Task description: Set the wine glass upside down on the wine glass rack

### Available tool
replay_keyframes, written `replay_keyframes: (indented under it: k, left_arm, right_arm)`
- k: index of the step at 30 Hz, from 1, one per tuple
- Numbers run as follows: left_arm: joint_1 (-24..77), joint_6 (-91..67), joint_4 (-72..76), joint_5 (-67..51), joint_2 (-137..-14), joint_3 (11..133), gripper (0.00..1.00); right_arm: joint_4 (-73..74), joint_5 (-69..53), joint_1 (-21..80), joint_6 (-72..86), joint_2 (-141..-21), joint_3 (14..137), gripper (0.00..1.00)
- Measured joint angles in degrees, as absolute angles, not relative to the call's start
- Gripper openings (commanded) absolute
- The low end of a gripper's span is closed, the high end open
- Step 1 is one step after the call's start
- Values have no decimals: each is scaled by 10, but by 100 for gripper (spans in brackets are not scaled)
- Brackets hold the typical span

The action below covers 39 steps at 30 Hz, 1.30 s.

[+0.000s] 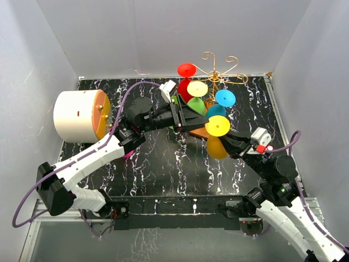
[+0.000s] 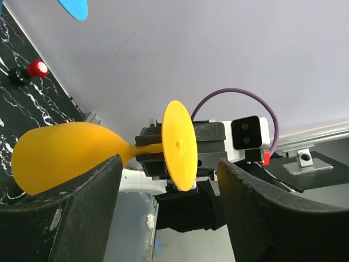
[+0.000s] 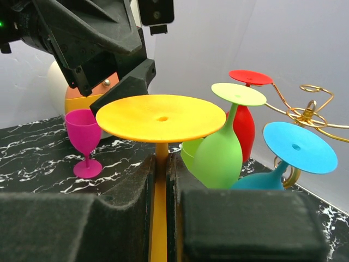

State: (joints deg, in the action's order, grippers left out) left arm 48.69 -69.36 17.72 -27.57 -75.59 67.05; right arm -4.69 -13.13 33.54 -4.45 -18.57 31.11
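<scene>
My right gripper (image 1: 232,143) (image 3: 162,161) is shut on the stem of a yellow wine glass (image 1: 217,126) (image 3: 161,117), held foot-up just in front of the rack. The gold wire rack (image 1: 218,68) (image 3: 308,112) stands at the back on an orange-brown base (image 1: 199,132). Red (image 1: 186,70), lime (image 1: 197,88) and blue (image 1: 224,97) glasses hang on it upside down. My left gripper (image 1: 188,117) (image 2: 170,161) is open and empty, facing the yellow glass (image 2: 60,155) from the left, with its foot between the fingers in that view.
A white cylinder with an orange face (image 1: 82,114) lies at the left. A magenta glass (image 3: 84,142) stands upright on the black marbled table (image 1: 163,169), under the left arm. A green glass (image 1: 196,105) is beside the rack. White walls enclose the table.
</scene>
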Motion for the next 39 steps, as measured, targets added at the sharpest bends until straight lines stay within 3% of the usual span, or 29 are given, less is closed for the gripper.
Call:
replay_keyframes:
  k: [8,17,26,30,33,34,37,39]
  left_arm:
    - [487,-722,209,-294,-756,657,42]
    - [484,-733,241,-295,-756,643,44]
    - [484,-730,249,-295,-754,640,20]
    - [484,-728,251,-294,-754,639,14]
    - [484,-729,250,-295,-755,637,2]
    - [484,-730,251,-295,-755,637,0]
    - [484,-733,249,-298,-755,637,0]
    - [484,-729,248,-298,-755,634,0]
  right_arm:
    - [-106,-154,335,-17,-203,311,0]
    - [-120,-165,335,3,-223,311,0]
    - [-121,-168,335,7,-230,311,0]
    - [-120,-169,335,13,-241,311,0]
    - [-117,-169,335,16,-245,311,0]
    - [-117,-169,335,16,-245,311,4]
    - [-109,-162,335,19,-246,312,36]
    - [-95,-148,335,34,-248,320,52]
